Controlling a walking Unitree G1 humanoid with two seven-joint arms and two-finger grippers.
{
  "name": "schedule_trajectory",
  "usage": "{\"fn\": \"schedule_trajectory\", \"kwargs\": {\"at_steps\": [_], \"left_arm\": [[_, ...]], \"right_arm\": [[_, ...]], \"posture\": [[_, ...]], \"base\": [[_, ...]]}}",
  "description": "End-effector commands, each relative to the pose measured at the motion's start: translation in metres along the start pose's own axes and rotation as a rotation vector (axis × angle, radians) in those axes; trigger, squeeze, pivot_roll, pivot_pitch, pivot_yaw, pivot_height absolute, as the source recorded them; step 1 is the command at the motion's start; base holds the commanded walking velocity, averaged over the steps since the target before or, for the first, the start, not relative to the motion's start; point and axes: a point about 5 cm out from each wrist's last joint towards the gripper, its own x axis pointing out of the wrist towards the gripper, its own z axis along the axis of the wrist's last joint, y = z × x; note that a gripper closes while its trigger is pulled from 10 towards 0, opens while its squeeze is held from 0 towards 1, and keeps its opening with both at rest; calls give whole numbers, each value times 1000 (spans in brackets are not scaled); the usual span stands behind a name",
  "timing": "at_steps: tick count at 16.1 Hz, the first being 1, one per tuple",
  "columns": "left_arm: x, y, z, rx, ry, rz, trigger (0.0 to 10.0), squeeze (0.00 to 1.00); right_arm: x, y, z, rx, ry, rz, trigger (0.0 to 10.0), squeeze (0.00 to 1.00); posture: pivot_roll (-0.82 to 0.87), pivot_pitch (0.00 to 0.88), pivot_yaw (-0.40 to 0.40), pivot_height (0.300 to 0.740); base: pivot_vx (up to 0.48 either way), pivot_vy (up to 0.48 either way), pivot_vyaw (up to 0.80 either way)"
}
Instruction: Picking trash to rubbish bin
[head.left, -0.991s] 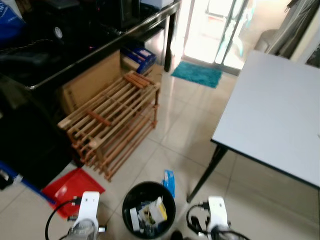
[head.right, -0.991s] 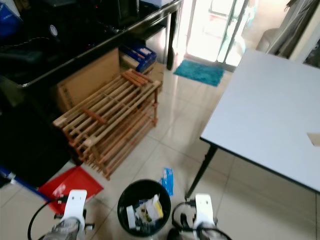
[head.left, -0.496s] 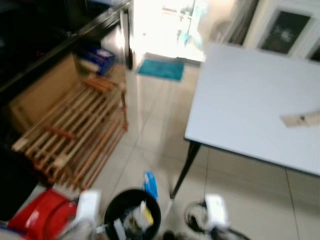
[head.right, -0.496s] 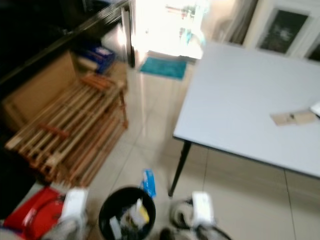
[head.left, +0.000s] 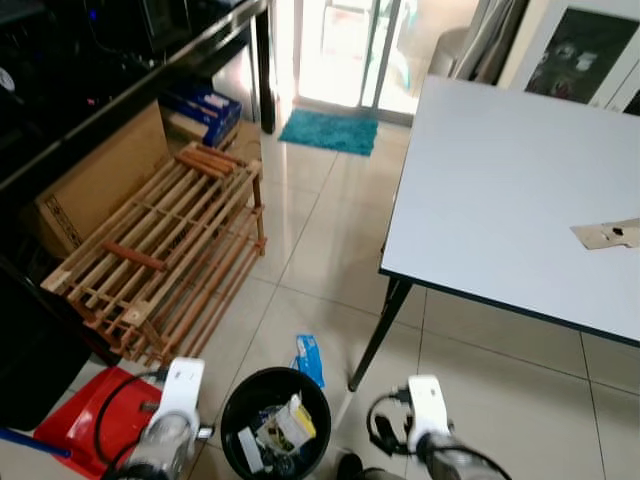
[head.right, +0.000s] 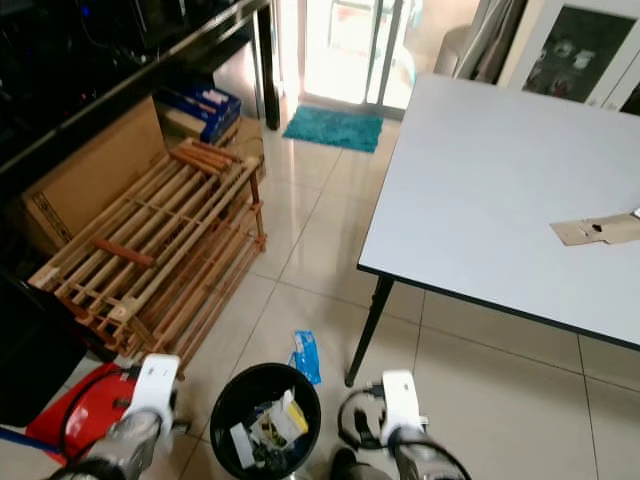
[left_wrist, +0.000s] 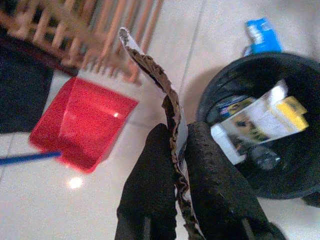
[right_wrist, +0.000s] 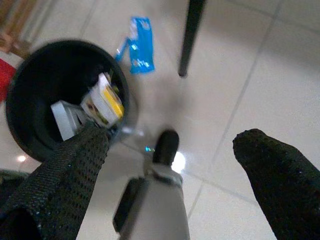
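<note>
From the left eye view, a round black rubbish bin (head.left: 276, 422) stands on the pale tiled floor (head.left: 310, 250), holding cartons and wrappers, with a blue plastic wrapper (head.left: 309, 357) just beside its rim. A slatted wooden rack (head.left: 165, 250) and a red plastic dustpan (head.left: 85, 420) lie to its left; a white table (head.left: 510, 190) carries a flat brown cardboard scrap (head.left: 606, 233) near its right edge.

In the left wrist view, the left gripper (left_wrist: 176, 150) is clamped on a torn strip of brown cardboard (left_wrist: 165, 95) (held edge-on), beside the bin.

In the right wrist view, the right gripper (right_wrist: 175, 150) has its fingers spread wide, holding nothing, above the floor next to the bin.
</note>
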Motion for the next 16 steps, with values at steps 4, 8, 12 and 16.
{"fn": "schedule_trajectory", "kwargs": {"at_steps": [4, 8, 12, 16], "left_arm": [[2, -22, 27, 68, -87, -117, 10000, 0], [1, -48, 46, 93, -131, -227, 10000, 0], [-3, -70, 49, 114, -134, -323, 10000, 0], [-3, -72, 45, 141, -116, -335, 10000, 0]], "right_arm": [[4, 18, 22, -50, -74, 138, 10000, 0], [4, 42, 28, -83, -96, 269, 10000, 0], [0, 56, 25, -69, -122, 362, 10000, 0], [-3, 64, 24, -79, -128, 410, 10000, 0]], "posture": [[-54, 246, -65, 740], [-111, 302, -64, 740], [-142, 330, -61, 740], [-150, 338, -55, 740]], "base": [[0, 0, 0], [0, 0, 0], [0, 0, 0], [0, 0, 0]]}}
